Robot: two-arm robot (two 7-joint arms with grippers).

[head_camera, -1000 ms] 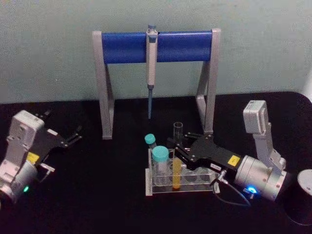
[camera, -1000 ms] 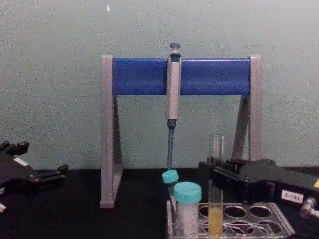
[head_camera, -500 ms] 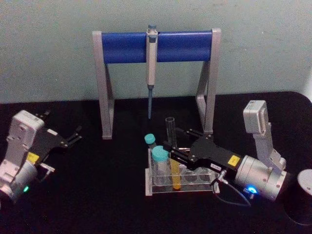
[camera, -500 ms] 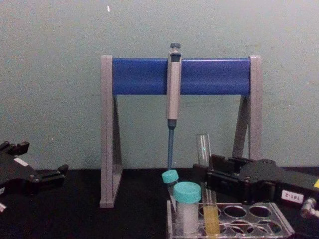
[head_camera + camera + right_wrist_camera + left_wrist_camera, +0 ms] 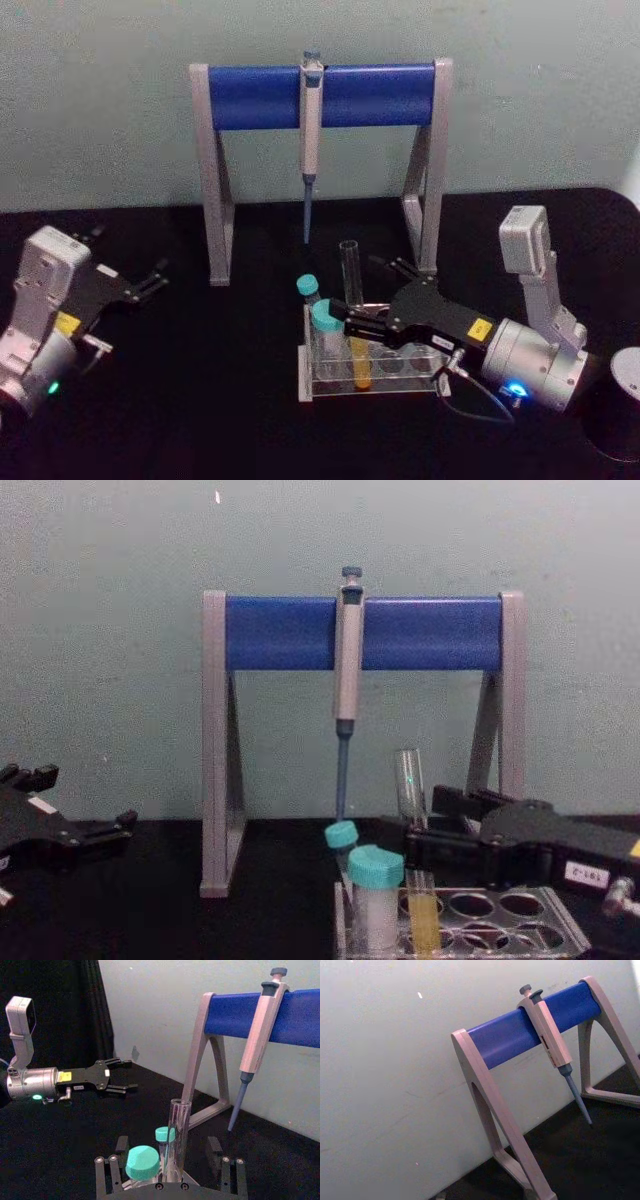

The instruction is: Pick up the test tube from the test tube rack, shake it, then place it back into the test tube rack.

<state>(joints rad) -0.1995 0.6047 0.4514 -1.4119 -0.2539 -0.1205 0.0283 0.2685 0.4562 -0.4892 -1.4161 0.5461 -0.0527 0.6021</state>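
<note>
Two grippers shared the black surface (image 5: pixel 230 400) in the head view: the left gripper (image 5: pixel 150 283) sat parked at the far left with its jaws open on nothing, plainly out of the way. Just right of centre, the test tube (image 5: pixel 353 312) stood in a front hole of the test tube rack (image 5: pixel 400 385), leaning slightly left, its yellow-orange liquid low in the rack. From the lower right, the right gripper (image 5: pixel 352 319) reached in level, jaws either side of the tube's middle; whether they were pinching it I cannot tell.
</note>
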